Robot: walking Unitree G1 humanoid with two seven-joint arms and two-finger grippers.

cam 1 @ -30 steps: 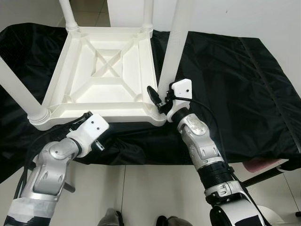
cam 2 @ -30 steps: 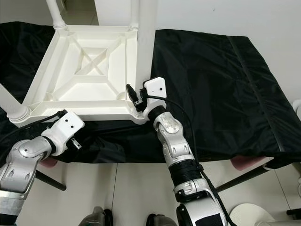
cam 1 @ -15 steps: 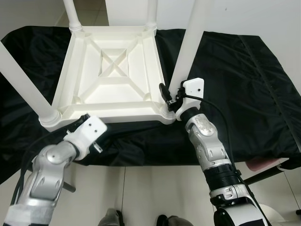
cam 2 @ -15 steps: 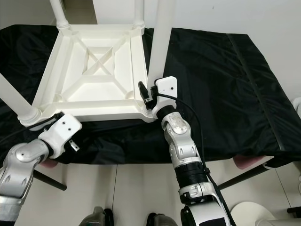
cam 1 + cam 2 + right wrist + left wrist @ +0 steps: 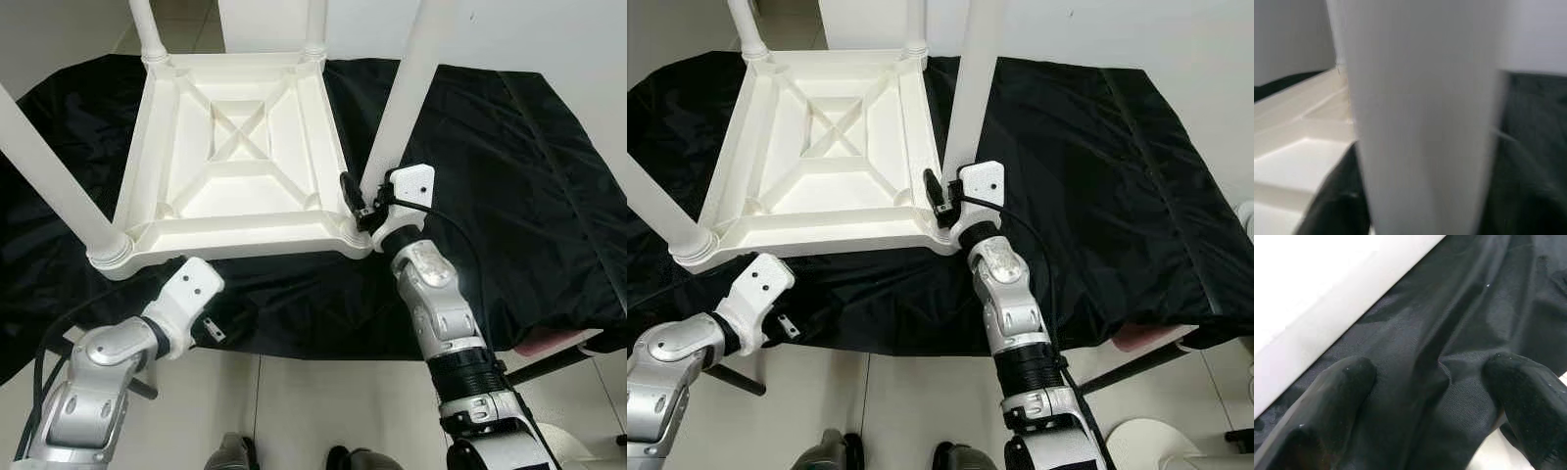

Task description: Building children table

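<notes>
A white children's table (image 5: 235, 147) lies upside down on a black cloth (image 5: 490, 176), with its legs pointing up. My right gripper (image 5: 361, 201) is shut on the near right leg (image 5: 407, 88), close to the leg's base at the table corner. In the right wrist view the leg (image 5: 1425, 112) stands between the black fingers (image 5: 1334, 200). My left gripper (image 5: 1432, 377) is open over the cloth, just below the table's white front edge (image 5: 1312, 308), and holds nothing. Its white wrist (image 5: 191, 284) hangs in front of the cloth's edge.
The near left leg (image 5: 44, 166) leans out towards the left. The cloth drapes over the front edge of the work surface (image 5: 294, 323), with tiled floor (image 5: 313, 411) below. A pink object (image 5: 554, 343) sticks out under the cloth at the right.
The table has slid a little to the right with my right gripper still on the leg. My left gripper has drawn back from the table's front edge.
</notes>
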